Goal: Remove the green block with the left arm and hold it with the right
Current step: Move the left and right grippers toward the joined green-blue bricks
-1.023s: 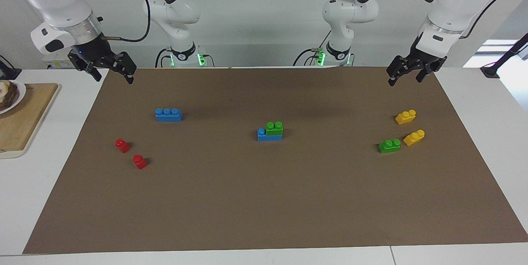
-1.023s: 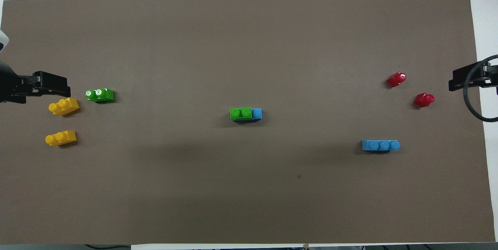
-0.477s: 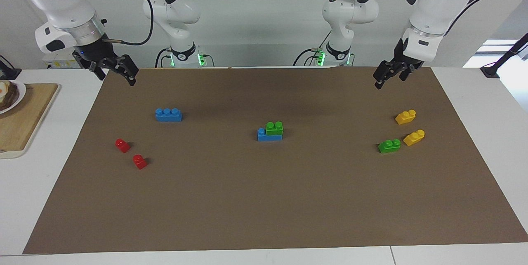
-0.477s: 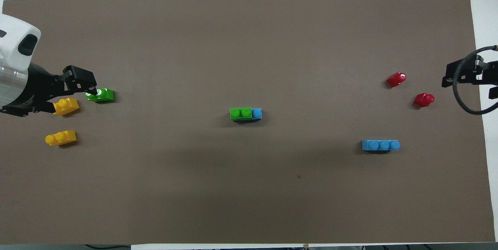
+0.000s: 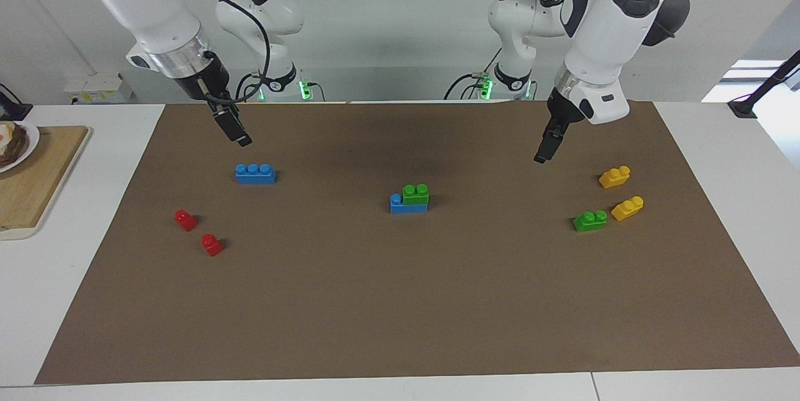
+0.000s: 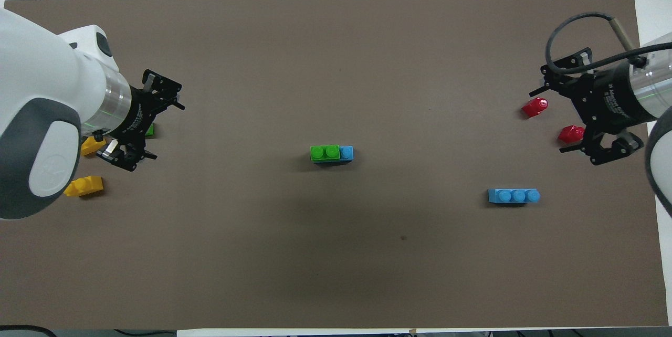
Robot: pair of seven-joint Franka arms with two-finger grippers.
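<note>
the job is at its opening reach: the green block [image 5: 415,193] sits pressed onto one end of a blue brick [image 5: 396,203] in the middle of the brown mat [image 5: 400,301], and nothing touches the pair. the left gripper [image 5: 541,152] hangs over the mat toward the left arm's end, close to a second, loose green block [image 5: 590,220] and two yellow bricks [image 5: 614,177] [image 5: 627,208], its jaws spread wide and empty. the right gripper [image 5: 240,135] hangs over the mat by two red pieces, also released and carrying nothing; a loose blue brick lies nearer to the robots than those pieces. i judge the stacked block to be the one meant. next, the right gripper likely needs to come to the centre and pin the lower blue brick while the left closes on the green block's sides and pulls straight up. no lettering can be read; a round emblem on the left arm's casing is too small to make out.
</note>
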